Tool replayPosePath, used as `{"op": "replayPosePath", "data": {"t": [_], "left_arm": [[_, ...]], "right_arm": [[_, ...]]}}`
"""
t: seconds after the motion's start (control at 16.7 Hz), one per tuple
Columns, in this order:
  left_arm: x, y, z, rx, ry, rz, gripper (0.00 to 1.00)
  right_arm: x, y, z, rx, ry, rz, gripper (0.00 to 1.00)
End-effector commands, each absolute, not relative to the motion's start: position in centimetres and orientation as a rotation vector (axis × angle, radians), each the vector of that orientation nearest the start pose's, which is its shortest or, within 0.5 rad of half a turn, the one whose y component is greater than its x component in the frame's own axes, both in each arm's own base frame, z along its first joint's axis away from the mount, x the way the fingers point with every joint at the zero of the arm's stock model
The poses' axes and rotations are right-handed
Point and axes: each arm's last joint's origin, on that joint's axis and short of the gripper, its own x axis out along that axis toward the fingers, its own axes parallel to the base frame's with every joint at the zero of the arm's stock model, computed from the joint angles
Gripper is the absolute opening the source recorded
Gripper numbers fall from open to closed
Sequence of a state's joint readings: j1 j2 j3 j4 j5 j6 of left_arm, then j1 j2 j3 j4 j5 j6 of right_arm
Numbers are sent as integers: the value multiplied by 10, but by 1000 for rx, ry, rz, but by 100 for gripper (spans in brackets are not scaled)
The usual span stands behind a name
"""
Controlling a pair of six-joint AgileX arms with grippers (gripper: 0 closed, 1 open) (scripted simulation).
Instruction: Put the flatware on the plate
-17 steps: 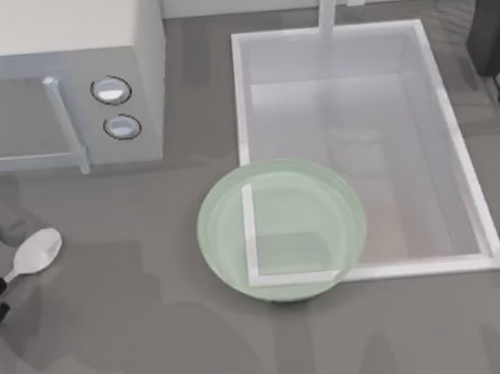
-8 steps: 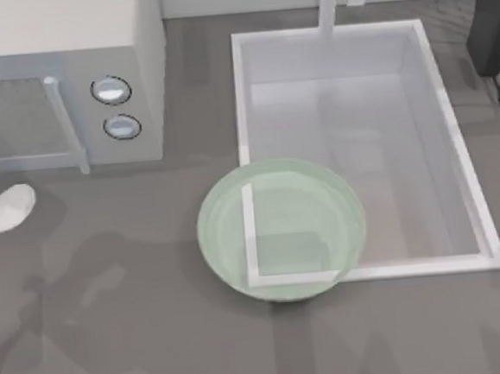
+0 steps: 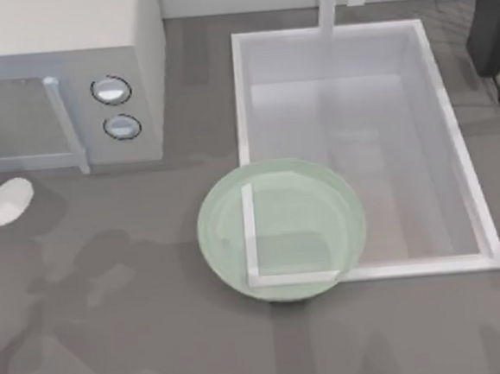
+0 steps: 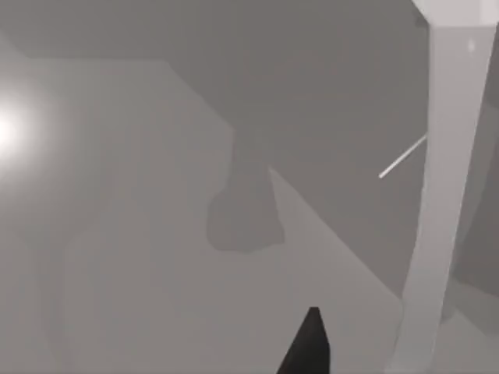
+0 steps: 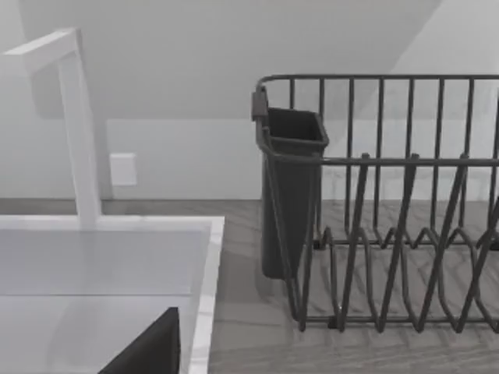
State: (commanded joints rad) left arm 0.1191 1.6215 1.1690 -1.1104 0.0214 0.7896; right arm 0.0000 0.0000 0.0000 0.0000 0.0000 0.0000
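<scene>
Spoon (image 3: 7, 203) sits at the far 9 o'clock edge of the top view, bowl visible, handle running off the frame. It is well apart from the plate (image 3: 281, 230), which lies near centre, overlapping the near-left corner of the sink (image 3: 355, 144).

Change over the last second: the spoon has shifted from lower down, around 8 o'clock by a dark claw part, up toward the microwave (image 3: 64, 76), and has barely drifted in the last half second. The dark part has gone from the top view. You can read this as the spoon being carried, but away from the plate, not toward it; that is a judgement, not seen.

Left claw: the left wrist view gives you one dark tip (image 4: 306, 347) over grey desk (image 3: 140, 334) and a thin white line, possibly the handle. Whether the claw is gripping, or how wide it stands, cannot be told.

Right claw: out of the top view, facing the sink's right edge and the dish rack (image 5: 390, 202) from some way off; its opening cannot be told.

Plate holds nothing yet.
</scene>
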Motion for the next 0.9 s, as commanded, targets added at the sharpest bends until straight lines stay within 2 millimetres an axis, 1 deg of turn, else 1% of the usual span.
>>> {"op": "replayPosePath", "data": {"t": [0.12, 0.24, 0.36, 0.48, 0.66, 0.9], "left_arm": [[287, 30, 210, 463, 1510, -507, 0], [291, 20, 208, 387, 1545, -460, 0], [295, 6, 204, 289, 1594, -392, 0], [301, -12, 200, 170, 1659, -296, 0], [309, -46, 190, -32, 1770, -78, 0], [319, -98, 176, -293, 1865, 343, 0]], "right_arm": [[106, -1, 160, 0, 0, 0, 100], [106, -1, 160, 0, 0, 0, 100], [106, -1, 160, 0, 0, 0, 100], [106, -1, 160, 0, 0, 0, 100], [106, -1, 160, 0, 0, 0, 100], [106, -1, 160, 0, 0, 0, 100]]}}
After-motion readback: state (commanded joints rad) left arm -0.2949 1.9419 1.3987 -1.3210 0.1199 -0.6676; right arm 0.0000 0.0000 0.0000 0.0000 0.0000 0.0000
